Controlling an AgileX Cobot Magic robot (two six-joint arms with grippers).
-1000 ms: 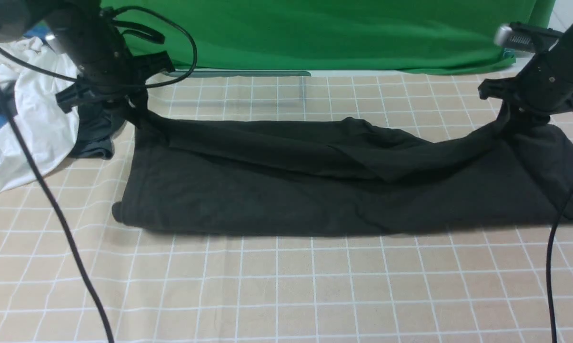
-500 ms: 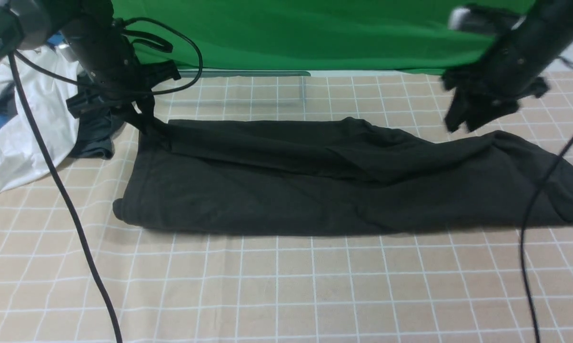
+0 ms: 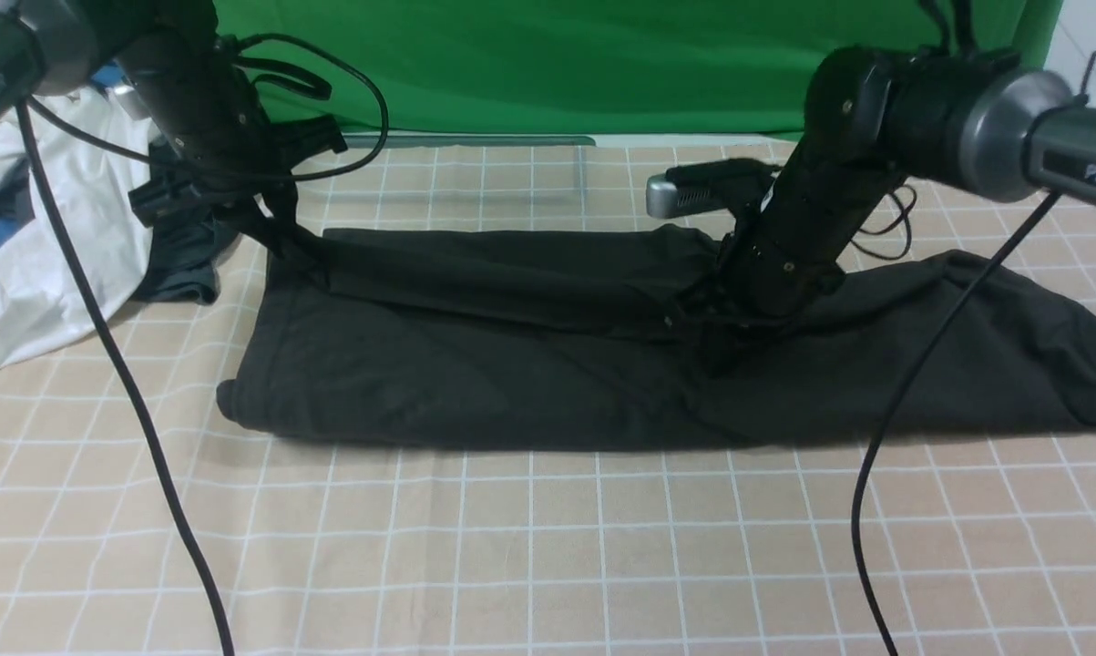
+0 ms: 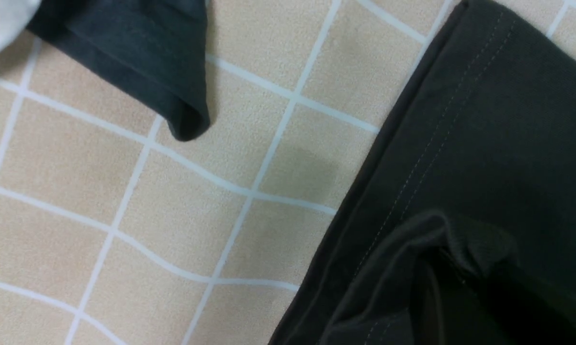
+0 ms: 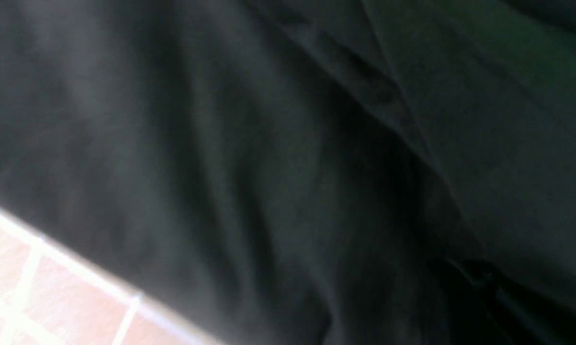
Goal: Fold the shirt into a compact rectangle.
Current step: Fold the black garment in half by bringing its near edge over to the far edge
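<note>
The black shirt (image 3: pixel 511 364) lies as a long strip across the checked cloth, its right end flat on the table. My left gripper (image 3: pixel 279 235) is shut on the shirt's far left corner and holds a fold of hemmed cloth (image 4: pixel 412 239) slightly raised. My right gripper (image 3: pixel 716 342) is shut and points down onto the middle of the shirt. Whether it pinches any cloth does not show. The right wrist view is filled with dark shirt fabric (image 5: pixel 220 143), blurred, with the dark fingers (image 5: pixel 484 282) barely visible.
A white garment (image 3: pixel 65 237) and a smaller dark grey garment (image 3: pixel 183 264), whose folded tip (image 4: pixel 187 120) lies near the shirt's hem, sit at the far left. A green backdrop (image 3: pixel 602 64) closes the back. Black cables (image 3: pixel 128 392) hang in front on both sides.
My right gripper let go of the shirt's right end, which dropped flat, then swung left to the shirt's middle and came down shut. The left gripper sank slightly, still gripping.
</note>
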